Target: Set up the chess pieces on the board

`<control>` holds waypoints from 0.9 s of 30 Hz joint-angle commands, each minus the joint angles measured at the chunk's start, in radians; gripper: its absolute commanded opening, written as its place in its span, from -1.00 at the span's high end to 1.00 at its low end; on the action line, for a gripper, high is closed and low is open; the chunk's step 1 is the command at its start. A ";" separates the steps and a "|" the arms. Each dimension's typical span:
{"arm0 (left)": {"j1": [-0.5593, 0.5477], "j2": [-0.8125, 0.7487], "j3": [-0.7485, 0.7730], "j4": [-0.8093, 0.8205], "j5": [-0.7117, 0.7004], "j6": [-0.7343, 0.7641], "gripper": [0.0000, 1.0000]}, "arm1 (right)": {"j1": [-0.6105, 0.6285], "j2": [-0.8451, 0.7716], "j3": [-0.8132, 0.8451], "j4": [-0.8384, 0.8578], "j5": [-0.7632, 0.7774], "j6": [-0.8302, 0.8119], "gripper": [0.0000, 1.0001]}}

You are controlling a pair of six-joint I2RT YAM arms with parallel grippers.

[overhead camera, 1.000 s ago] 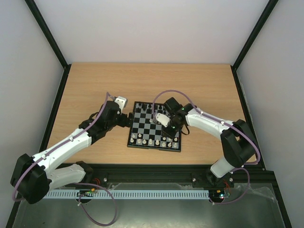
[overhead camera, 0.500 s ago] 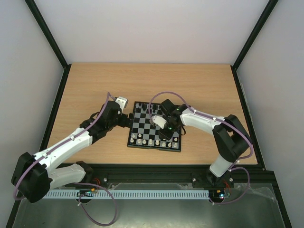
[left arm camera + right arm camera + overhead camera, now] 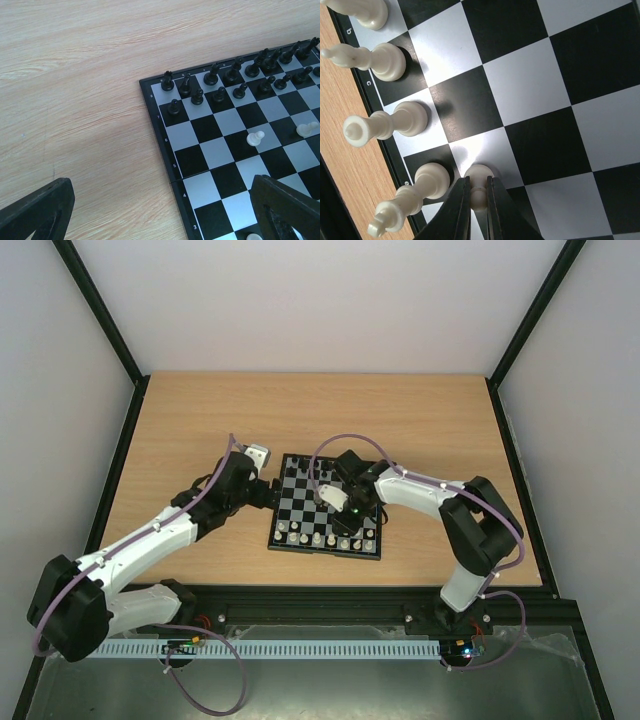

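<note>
The board [image 3: 275, 518] lies mid-table, with black pieces [image 3: 305, 472] along its far rows and cream-white pieces [image 3: 317, 538] along its near rows. My right gripper [image 3: 345, 512] is over the board's near half. In the right wrist view it [image 3: 478, 196] is shut on a white pawn [image 3: 479, 176] whose base rests on a pale square beside the white back-row pieces [image 3: 387, 61]. My left gripper [image 3: 270, 490] is open at the board's left edge. In the left wrist view it [image 3: 160, 200] straddles the rim [image 3: 155, 120]; black pieces [image 3: 235, 75] and two stray white pawns [image 3: 255, 138] show.
The wooden table [image 3: 200, 420] has black rails on its left, right and near edges, with white walls behind. The right arm's forearm [image 3: 430, 490] crosses the board's right side. A purple cable [image 3: 345, 440] loops above the board's far edge.
My right gripper has moved a little toward the board's near side, carrying the white pawn down to the second row. The left arm has barely moved.
</note>
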 commanded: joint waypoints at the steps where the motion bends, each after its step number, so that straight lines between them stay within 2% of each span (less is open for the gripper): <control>1: 0.008 0.004 0.007 0.000 0.003 0.006 -0.98 | 0.006 0.028 0.019 -0.016 -0.025 0.007 0.88; 4: 0.009 0.004 0.007 0.001 0.004 0.006 -0.98 | 0.007 0.028 0.015 -0.016 -0.024 0.005 0.87; 8: 0.010 0.008 0.008 -0.001 0.008 0.006 -0.98 | 0.006 0.024 0.011 -0.010 -0.023 0.010 0.67; 18: 0.011 0.005 0.009 -0.001 0.011 0.005 -0.98 | -0.004 -0.041 0.053 -0.054 -0.019 0.014 0.39; 23: 0.010 -0.003 0.007 -0.003 0.011 0.005 -0.98 | -0.077 -0.062 0.124 -0.122 -0.056 -0.018 0.38; 27: 0.011 -0.007 0.008 -0.002 0.012 0.005 -0.98 | -0.122 -0.048 0.168 -0.105 0.008 0.012 0.40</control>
